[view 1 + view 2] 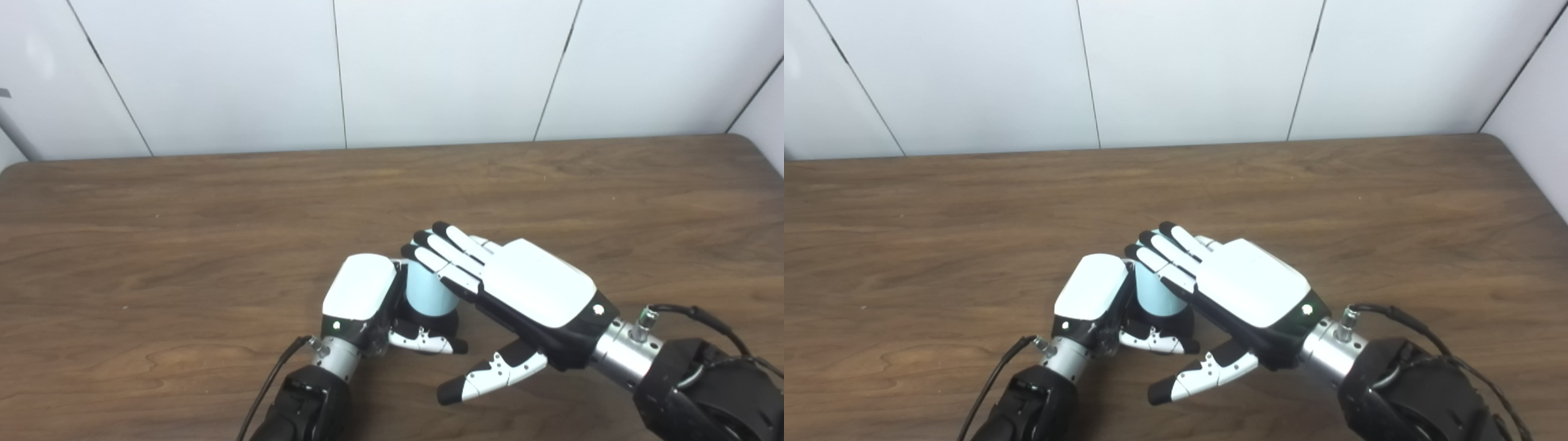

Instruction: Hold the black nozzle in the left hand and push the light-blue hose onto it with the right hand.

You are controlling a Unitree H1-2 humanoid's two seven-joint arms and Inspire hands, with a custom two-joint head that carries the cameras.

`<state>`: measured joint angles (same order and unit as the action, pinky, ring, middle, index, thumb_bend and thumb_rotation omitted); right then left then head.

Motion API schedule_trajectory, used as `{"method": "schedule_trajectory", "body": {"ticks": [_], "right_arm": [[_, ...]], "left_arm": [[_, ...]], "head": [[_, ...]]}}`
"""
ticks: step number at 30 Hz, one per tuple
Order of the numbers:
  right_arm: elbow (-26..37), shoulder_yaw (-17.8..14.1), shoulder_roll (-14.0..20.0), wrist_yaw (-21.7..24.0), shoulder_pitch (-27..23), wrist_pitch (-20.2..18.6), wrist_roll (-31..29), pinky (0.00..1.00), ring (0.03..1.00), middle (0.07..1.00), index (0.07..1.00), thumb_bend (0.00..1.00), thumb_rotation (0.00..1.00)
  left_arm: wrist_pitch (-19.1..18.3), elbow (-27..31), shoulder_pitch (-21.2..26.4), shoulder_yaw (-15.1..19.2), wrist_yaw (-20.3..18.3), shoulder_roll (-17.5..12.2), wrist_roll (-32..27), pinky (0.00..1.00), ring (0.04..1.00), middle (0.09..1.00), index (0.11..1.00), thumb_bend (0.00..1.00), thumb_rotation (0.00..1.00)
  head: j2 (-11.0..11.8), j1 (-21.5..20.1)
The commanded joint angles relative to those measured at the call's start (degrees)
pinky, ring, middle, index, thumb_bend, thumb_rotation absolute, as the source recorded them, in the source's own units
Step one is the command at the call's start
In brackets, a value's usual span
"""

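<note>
A short light-blue hose (429, 295) stands upright on the black nozzle (442, 321), whose dark base shows just below it. My left hand (361, 295) is shut around the nozzle from the left, its thumb curled across the front of the base. My right hand (528, 283) lies flat and open, palm down, over the top of the hose. Its fingers (450, 252) are straight and cover the hose's upper end, while the thumb sticks out toward the front, clear of everything. How far the hose sits on the nozzle is hidden by both hands.
Both hands work near the front middle of the brown wooden table (184, 214). White wall panels (429, 67) rise behind the far edge. The table's right rear corner (1507, 144) is rounded.
</note>
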<state>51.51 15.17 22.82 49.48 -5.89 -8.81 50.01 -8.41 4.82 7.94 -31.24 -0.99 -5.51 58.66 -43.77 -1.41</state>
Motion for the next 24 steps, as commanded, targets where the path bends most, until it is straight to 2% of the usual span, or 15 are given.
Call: {"method": "schedule_trajectory", "body": {"ticks": [1,7,13,24], "right_arm": [[-0.78,0.24,1.52,6.02,0.71,-2.08,-1.37,0.95,1.000,1.000,1.000,0.66,1.00],[2.01,-1.69,1.45,7.10,-2.18,-4.19,-3.51,0.96,1.000,1.000,1.000,0.65,1.00],[2.86,-3.22,1.29,8.71,-4.54,-4.36,-4.10,0.95,1.000,1.000,1.000,0.67,1.00],[2.85,-3.34,1.14,10.20,-2.95,-3.96,-3.51,0.95,1.000,1.000,0.992,0.66,1.00]], "left_arm": [[-1.51,-1.70,-1.23,-0.24,-3.34,-1.53,1.12,0.29,0.376,0.397,0.491,0.52,0.00],[-1.72,-1.80,-1.11,-0.17,-3.45,-1.42,1.01,0.30,0.379,0.398,0.491,0.52,0.00],[-1.55,-2.06,-1.00,-0.18,-3.28,-1.44,0.76,0.31,0.390,0.400,0.492,0.52,0.00],[-1.68,-1.57,-1.31,-0.37,-3.24,-1.53,1.15,0.29,0.374,0.397,0.491,0.52,0.00]], "head": [[-0.03,-0.10],[-0.04,-0.06],[0.03,-0.09],[-0.37,0.04]]}}
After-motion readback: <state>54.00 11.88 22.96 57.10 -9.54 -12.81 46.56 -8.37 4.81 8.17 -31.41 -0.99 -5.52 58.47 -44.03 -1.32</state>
